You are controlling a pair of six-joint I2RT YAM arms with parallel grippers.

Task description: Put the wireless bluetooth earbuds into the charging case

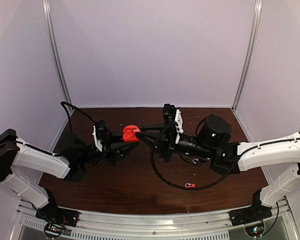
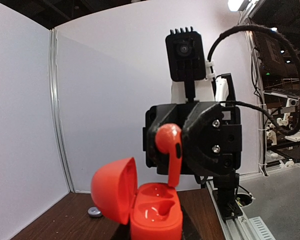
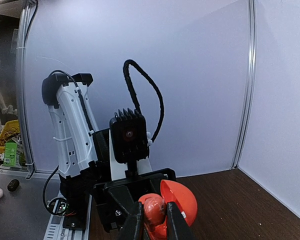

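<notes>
Red earbud point(image 2: 169, 150) is pinched between the nearly closed jaws of the right gripper point(image 3: 153, 220), stem down, just over the open charging case point(image 2: 155, 212). Left gripper point(image 1: 126, 141) is clamped tight on the case, held up off the table point(image 1: 115, 185).

The charging case point(image 2: 155, 215) runs off the bottom edge of the left wrist view, so its base and the hold of the left gripper point(image 1: 124, 141) on it are out of sight there. In the right wrist view the right gripper point(image 3: 155, 212) is cut by the lower edge, and its fingers point(image 3: 135, 222) cover the sides of the red earbud point(image 3: 154, 207) and the case's body. From above, a tiny red speck point(image 1: 190, 185) on the table point(image 1: 115, 185) is perhaps another earbud, but it is too small to tell.
</notes>
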